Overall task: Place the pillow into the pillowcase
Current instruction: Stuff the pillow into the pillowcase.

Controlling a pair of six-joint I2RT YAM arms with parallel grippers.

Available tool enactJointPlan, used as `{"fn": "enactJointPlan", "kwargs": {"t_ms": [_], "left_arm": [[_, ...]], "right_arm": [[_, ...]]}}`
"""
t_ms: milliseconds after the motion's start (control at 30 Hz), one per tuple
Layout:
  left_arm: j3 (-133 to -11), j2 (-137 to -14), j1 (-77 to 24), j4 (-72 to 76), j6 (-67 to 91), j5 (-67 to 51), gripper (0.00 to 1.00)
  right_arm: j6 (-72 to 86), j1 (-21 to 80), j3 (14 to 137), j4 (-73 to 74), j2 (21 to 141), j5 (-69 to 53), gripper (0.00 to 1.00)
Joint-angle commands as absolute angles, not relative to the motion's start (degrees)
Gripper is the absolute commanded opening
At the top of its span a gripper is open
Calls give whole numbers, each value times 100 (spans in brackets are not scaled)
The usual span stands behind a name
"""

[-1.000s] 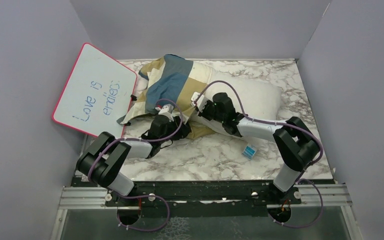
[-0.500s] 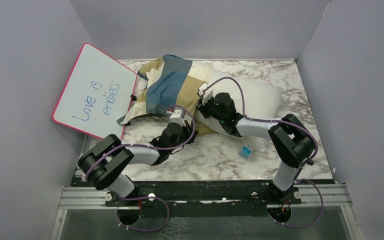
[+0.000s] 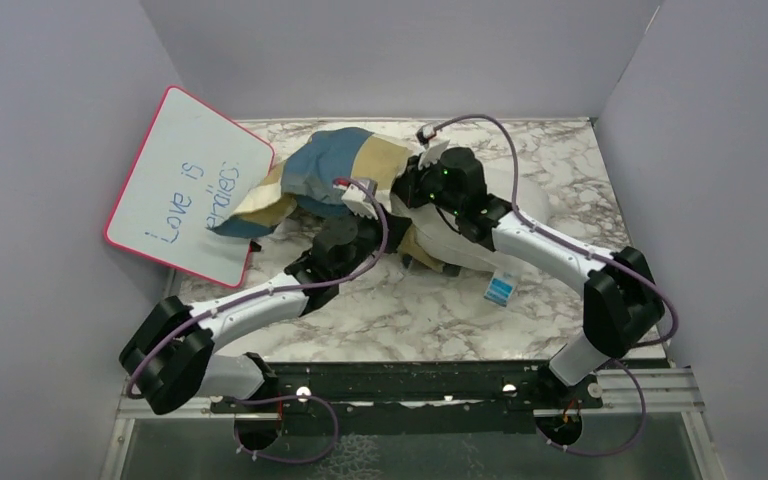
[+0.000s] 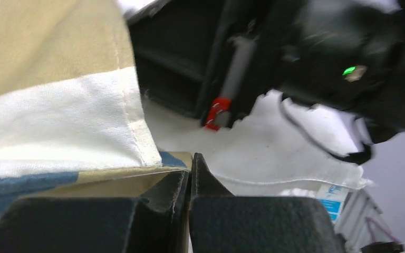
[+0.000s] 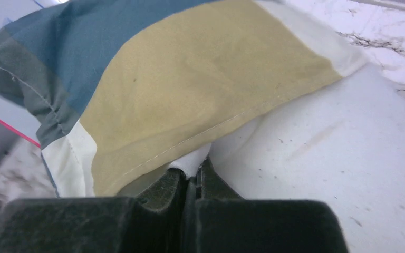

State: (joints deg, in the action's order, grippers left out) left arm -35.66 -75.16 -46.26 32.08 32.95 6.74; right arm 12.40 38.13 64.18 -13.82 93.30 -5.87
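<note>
Checked cloth in blue, tan and cream, the pillowcase (image 3: 335, 170) lies bunched at the far left of the bench (image 3: 410, 325). Its left end reaches the pink-rimmed whiteboard (image 3: 175, 180). The white pillow (image 5: 316, 153) lies to the right of the pillowcase, which covers only its left end.

Left pincer (image 4: 191, 171): the jaws are fully closed and grip the edge of the pillowcase at the tips. From there the cloth rises up and to the left in the wrist view.

Right pincer (image 5: 192, 179): the jaws are closed. The stitched hem of the pillowcase runs across just above the tips, with tan cloth beyond it and bare pillow to the right. A small nub of white cloth sits at the tips. It cannot be told whether this nub belongs to the pillow or to the pillowcase.

In the top view, the wrist housings hide the fingertips of both pincers, and the right arm crosses the pillow and covers its middle. A small blue tag (image 3: 501, 290) shows at the pillow's near edge, but how it joins the pillow cannot be made out. The left wrist view is blurred, and the right arm appears there only as a dark mass. The pillowcase covers the end of the writing on the whiteboard.
</note>
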Motion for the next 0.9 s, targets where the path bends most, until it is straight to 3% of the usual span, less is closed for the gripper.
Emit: {"fn": "enactJointPlan", "kwargs": {"t_ms": [0,267,533,600,700,800,867], "left_arm": [[-4744,-6998,-4809,2959,2690,-720,0],[-7104,-7655,-4796,1089,2460,-1324,0],[-7532,-8613,-4088,959,2782,-1639,1],[-7638,-8867,-3882,1022,2753,-1768,10],[-7919,-9086,-3635,1070,2698,-1989,16],[-8087,-9055,-3534,1091,2553,-1933,42],[-8127,-8935,-3533,1054,2338,-1785,53]], "right_arm": [[2969,3903,7464,-517,8689,-941,0],[4167,3842,8673,570,8845,-1298,2],[3581,3377,8684,629,9825,-1007,15],[3398,3242,8886,860,10105,-956,24],[3323,2958,9035,1005,10323,-1009,35],[3234,2687,9215,1109,10417,-1039,43],[3067,2544,9388,1165,10451,-978,47]]}}
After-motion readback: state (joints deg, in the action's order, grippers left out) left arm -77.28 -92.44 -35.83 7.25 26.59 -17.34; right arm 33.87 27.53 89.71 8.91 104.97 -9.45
